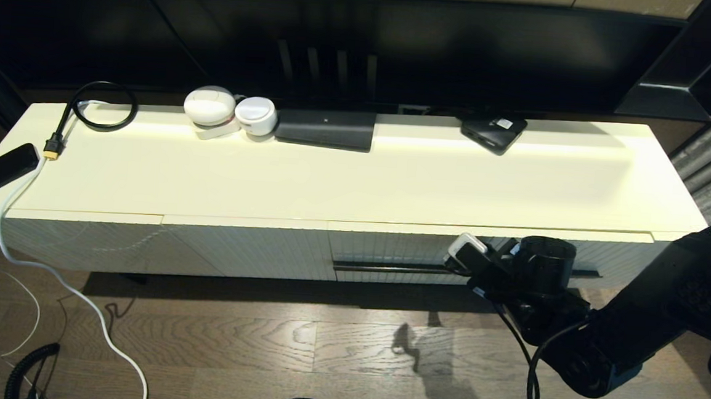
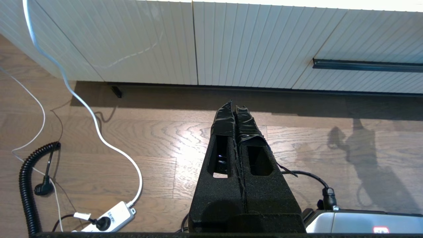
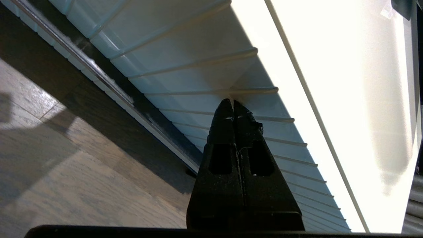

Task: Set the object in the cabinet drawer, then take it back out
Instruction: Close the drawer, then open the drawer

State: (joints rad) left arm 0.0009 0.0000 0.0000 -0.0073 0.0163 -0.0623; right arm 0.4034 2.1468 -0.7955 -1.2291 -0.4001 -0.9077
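At drawer front (image 1: 401, 252) | right pincer (image 3: 233, 106) closed, empty | handle strip (image 1: 388, 267) beside

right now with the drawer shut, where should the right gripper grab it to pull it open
Take the long thin black handle strip across the cabinet drawer front, coming level from the floor side. The ribbed face offers nothing else to hook, and the front sits flush under the cabinet top. The right gripper is shut, tips at the ribs above the strip, so it likely must open and drop first.
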